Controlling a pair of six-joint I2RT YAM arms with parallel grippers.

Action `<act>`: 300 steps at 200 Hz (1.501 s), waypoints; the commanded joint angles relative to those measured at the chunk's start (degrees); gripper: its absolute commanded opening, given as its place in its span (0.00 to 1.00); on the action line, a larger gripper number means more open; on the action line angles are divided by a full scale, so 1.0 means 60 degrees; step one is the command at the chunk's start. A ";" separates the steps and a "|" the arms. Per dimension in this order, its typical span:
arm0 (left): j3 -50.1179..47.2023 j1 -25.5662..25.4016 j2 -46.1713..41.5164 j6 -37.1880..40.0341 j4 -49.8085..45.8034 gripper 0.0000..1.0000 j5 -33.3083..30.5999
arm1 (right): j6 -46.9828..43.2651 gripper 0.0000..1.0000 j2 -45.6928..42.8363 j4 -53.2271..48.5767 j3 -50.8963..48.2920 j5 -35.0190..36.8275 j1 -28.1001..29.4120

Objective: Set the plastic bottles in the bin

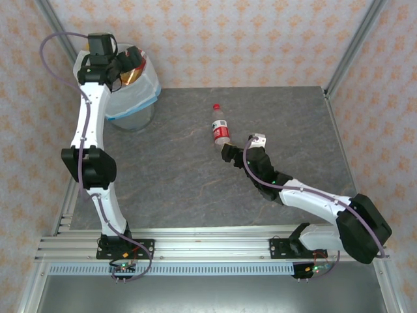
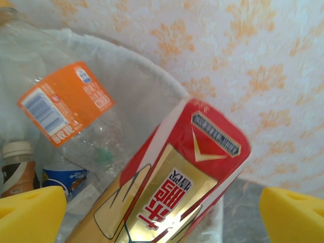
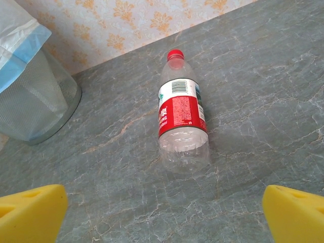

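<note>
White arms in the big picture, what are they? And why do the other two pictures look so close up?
They are two robot arms mounted on a metal rail along the edge of a grey table. The big picture comes from a camera above them. The other two come from small cameras on the wrists; the yellow bits are the fingers of each end effector. The left end effector is over the bin, fingers wide apart, with a red-and-gold bottle between them; it looks let go rather than squeezed. More bottles lie in the bin, among them an orange-labelled bottle. The right end effector, open too, points at a red-labelled bottle lying on the table.
</note>
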 commanded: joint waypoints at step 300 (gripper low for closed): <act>-0.4305 -0.2824 -0.3406 -0.2179 0.0969 1.00 -0.3800 | -0.0006 0.99 0.0585 -0.0232 0.0569 0.0466 -0.0053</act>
